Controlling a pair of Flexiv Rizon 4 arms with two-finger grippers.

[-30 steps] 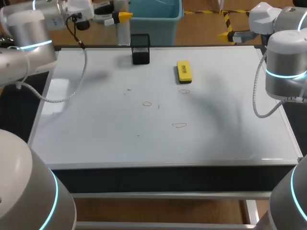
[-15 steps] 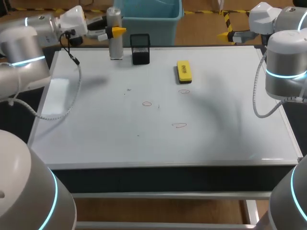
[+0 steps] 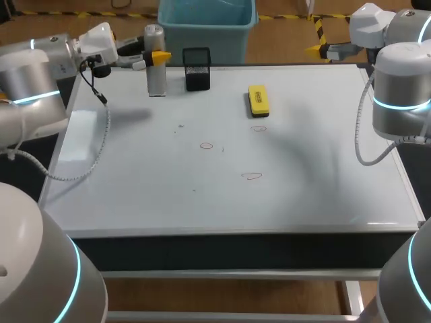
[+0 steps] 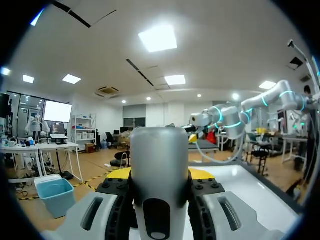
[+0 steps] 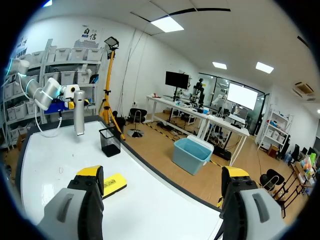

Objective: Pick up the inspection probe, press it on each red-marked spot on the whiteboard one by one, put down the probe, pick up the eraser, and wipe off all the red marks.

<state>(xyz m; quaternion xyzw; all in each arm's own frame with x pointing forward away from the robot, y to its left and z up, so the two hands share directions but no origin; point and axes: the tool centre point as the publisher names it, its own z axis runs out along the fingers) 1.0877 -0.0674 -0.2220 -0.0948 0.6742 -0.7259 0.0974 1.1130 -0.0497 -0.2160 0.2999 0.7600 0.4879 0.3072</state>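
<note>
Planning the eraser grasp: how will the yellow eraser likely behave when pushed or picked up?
The yellow eraser lies flat and low on the whiteboard, so it probably won't tip or roll. On that glossy surface a sideways push would likely slide it. Its blocky shape suggests a stiff, light body.
</note>
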